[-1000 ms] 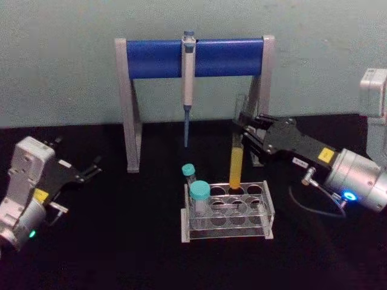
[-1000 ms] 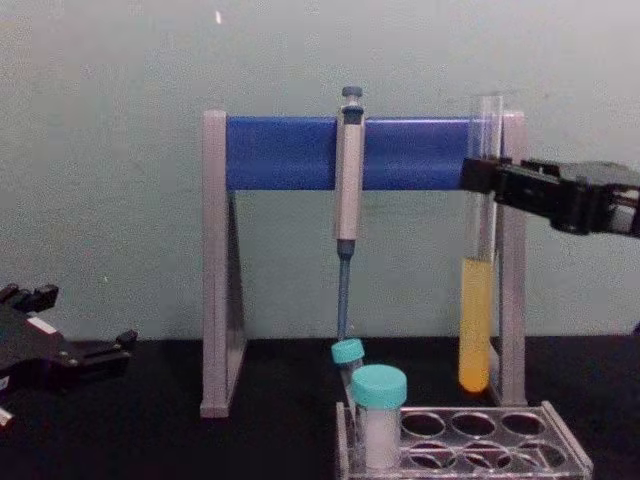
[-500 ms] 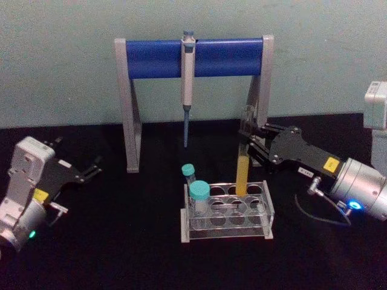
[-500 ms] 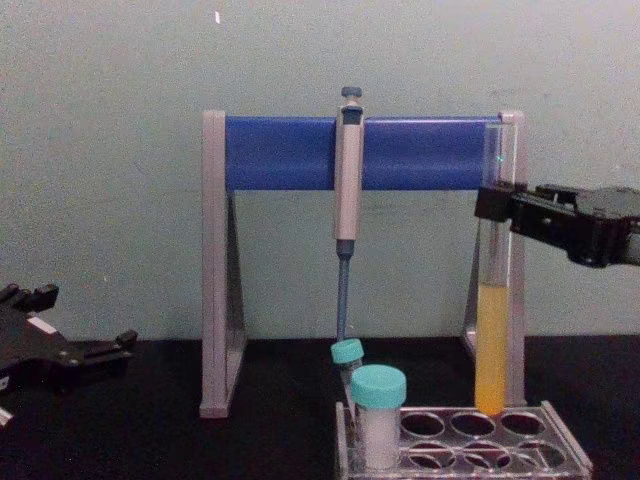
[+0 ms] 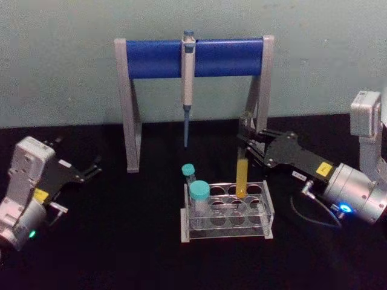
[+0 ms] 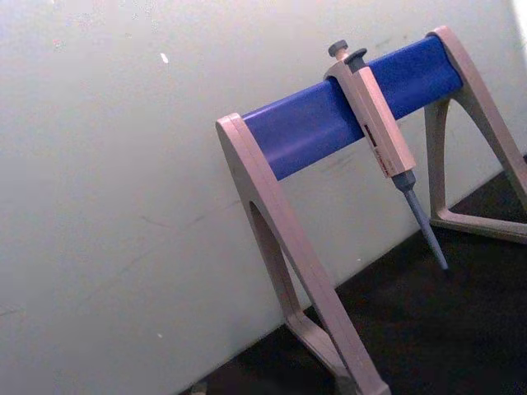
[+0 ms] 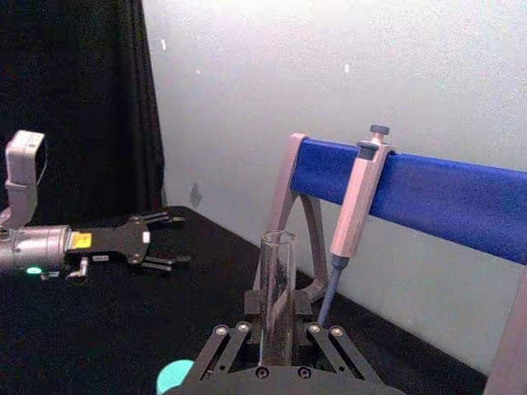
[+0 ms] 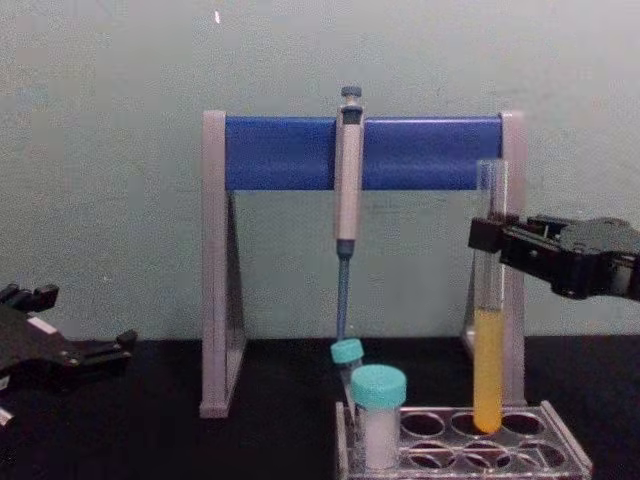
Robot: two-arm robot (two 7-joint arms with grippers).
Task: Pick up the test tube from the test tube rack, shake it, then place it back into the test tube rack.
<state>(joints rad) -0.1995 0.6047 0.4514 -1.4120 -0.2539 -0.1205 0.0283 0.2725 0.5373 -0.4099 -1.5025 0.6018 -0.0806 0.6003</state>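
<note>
Nearest me on the black counter (image 5: 121, 248) sits the test tube rack (image 5: 225, 232). A wide teal-capped vial (image 5: 199, 194) stands at its left end, and a slim teal-capped tube (image 5: 188, 171) is just behind that.

The test tube (image 8: 488, 370) stands upright over the rack's back row, toward the right side. Its yellow-orange liquid fills the lower part, and its round bottom looks to be just inside the mouth of a hole. I can't tell whether it is fully seated.

The right tool (image 8: 487, 235) reaches in from the right and is clamped on the bare glass above the liquid.

Off to the left, well apart from the rack, the left tool (image 5: 94, 167) rests low over the counter with its fingers spread and nothing in them.

Behind everything stands the grey-and-blue pipette stand (image 5: 157, 58), with a pipette (image 5: 188, 72) hanging from it.

This reads to me as the last step, putting the tube back. I'd say the next move is a straight, slow drop until the tube bottoms out in its hole. Then the right tool should open and back away without knocking the tube's rim.
</note>
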